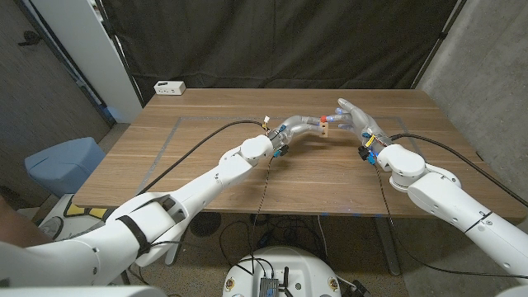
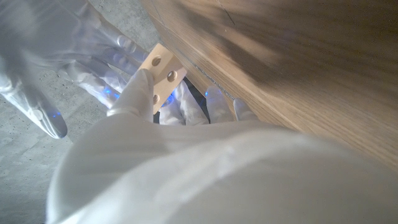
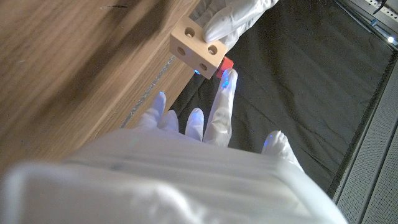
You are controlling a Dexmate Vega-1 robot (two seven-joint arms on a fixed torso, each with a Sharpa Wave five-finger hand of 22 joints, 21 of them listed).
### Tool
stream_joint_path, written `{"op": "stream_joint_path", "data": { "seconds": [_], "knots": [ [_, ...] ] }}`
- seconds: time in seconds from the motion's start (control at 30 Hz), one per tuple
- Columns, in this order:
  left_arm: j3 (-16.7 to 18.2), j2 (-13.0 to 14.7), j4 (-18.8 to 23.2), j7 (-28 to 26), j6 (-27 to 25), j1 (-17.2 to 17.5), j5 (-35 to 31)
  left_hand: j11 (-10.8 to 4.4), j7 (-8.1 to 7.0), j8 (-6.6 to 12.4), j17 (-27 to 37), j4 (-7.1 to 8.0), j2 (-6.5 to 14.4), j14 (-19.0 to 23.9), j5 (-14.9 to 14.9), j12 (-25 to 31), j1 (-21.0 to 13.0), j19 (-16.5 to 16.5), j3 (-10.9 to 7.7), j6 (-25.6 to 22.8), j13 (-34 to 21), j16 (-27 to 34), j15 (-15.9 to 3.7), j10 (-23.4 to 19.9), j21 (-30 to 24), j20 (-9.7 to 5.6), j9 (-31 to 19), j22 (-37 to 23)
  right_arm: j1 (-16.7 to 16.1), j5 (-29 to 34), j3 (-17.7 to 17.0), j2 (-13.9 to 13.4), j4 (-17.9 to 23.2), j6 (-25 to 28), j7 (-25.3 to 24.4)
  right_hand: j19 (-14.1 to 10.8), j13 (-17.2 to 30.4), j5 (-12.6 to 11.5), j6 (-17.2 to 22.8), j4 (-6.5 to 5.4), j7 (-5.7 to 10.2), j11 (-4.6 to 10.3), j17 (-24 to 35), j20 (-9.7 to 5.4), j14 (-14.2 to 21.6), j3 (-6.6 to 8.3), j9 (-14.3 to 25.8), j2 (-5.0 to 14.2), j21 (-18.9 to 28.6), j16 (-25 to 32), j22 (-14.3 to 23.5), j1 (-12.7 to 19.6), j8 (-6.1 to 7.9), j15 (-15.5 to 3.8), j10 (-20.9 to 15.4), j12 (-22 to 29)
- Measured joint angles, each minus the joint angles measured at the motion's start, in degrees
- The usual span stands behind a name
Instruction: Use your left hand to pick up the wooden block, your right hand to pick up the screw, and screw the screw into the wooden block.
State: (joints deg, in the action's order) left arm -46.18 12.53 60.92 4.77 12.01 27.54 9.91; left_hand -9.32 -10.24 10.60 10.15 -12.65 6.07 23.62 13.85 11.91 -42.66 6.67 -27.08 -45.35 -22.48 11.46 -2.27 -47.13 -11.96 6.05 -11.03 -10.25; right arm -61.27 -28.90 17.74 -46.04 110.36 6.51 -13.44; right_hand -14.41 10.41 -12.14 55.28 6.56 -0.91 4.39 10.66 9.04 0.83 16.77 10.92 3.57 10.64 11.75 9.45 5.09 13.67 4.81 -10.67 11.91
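Nearest in the head view, the two white arms come in from the bottom corners over the wooden counter point(image 1: 206, 165) and meet above its far half.

The left hand point(image 1: 299, 128) holds the wooden block point(image 1: 327, 124) up off the counter. In the right wrist view its fingers point(image 3: 233, 22) are clamped on one end of the block point(image 3: 197, 46), and in the left wrist view a finger lies along the block's point(image 2: 160, 71) face.

The block is pale, light-coloured wood, short and squarish, with round holes drilled in its faces: three show in the left wrist view, and two on each of two neighbouring faces in the right wrist view. Which way its long axis runs I cannot tell.

The right hand point(image 1: 356, 118) is just beside the block, its fingers point(image 3: 224, 109) apart and reaching upward. A small red piece point(image 3: 226, 64), which may be the screw, sits against the block's far side at the tip of one right finger; whether that hand pinches it I cannot tell.

Farther back, at the counter's far left corner, lies a small white box point(image 1: 169, 87). A dark curtain point(image 1: 289, 37) hangs behind the counter.
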Motion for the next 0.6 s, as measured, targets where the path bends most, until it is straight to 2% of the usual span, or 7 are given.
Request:
{"op": "stream_joint_path", "data": {
  "seconds": [0.1, 0.23, 0.5, 0.6],
  "knots": [
    [-0.01, -0.06, -0.37, 0.10, 0.13, -0.16, 0.01, 0.00, 0.00, 0.00, 0.00, 0.00, 0.00, 0.00, 0.15, 0.03, 0.00, 0.00, 0.00, 0.00, 0.00, 0.00, 0.00, 0.00, 0.00, 0.00, 0.00, 0.00, 0.29, 0.01, 0.22, 0.01, -0.63, -0.93, 0.85, -0.12, 0.00, -0.39, 0.10, 0.00, -0.10, 0.00, 0.00, -1.52, 0.22, 0.00, 0.00, 0.30, 0.00, 0.00, 0.00, 0.30, 0.00, -0.22, 0.00, 0.00],
    [-0.02, -0.17, -0.72, 0.17, 0.28, -0.32, 0.02, 0.00, 0.00, 0.00, 0.00, -0.01, 0.00, 0.00, 0.15, 0.19, 0.00, 0.00, -0.01, 0.00, 0.01, 0.00, 0.00, 0.00, 0.00, 0.00, -0.01, 0.00, 0.64, 0.09, 0.45, 0.20, -1.33, -1.93, 1.58, -0.03, 0.00, -0.39, 0.10, -0.21, -0.11, 0.00, 0.00, -2.42, 0.22, 0.21, 0.00, 0.30, 0.00, 0.00, 0.00, 0.30, -0.20, -0.22, 0.00, 0.00],
    [-0.04, -0.27, -1.13, 0.22, 0.47, -0.53, 0.02, 0.00, 0.00, 0.00, 0.00, -0.07, 0.00, 0.00, 0.15, 0.19, 0.00, 0.00, -0.07, 0.00, 0.13, 0.00, 0.00, 0.01, 0.00, 0.00, -0.03, 0.00, 0.97, 0.37, 0.68, 0.38, -1.91, -2.63, 2.07, -0.13, 0.00, -0.39, 0.09, 0.03, -0.11, 0.00, 0.01, -2.51, 0.41, 0.45, 0.00, 0.30, 0.00, 0.00, 0.00, 0.30, -0.39, -0.41, 0.01, -0.27],
    [-0.04, -0.29, -1.20, 0.23, 0.51, -0.62, 0.02, 0.00, 0.00, 0.00, 0.00, -0.07, 0.00, 0.00, 0.15, 0.19, 0.00, 0.00, -0.07, 0.00, 0.09, 0.00, 0.00, 0.01, 0.00, 0.00, -0.04, 0.00, 0.97, 0.45, 0.67, 0.40, -1.93, -2.66, 1.87, -0.13, 0.00, -0.39, -0.15, 0.03, 0.14, -0.42, 0.00, -2.51, 0.41, 0.45, 0.01, 0.30, 0.00, 0.00, 0.00, 0.30, -0.73, -0.41, -0.41, -0.26]
  ]
}}
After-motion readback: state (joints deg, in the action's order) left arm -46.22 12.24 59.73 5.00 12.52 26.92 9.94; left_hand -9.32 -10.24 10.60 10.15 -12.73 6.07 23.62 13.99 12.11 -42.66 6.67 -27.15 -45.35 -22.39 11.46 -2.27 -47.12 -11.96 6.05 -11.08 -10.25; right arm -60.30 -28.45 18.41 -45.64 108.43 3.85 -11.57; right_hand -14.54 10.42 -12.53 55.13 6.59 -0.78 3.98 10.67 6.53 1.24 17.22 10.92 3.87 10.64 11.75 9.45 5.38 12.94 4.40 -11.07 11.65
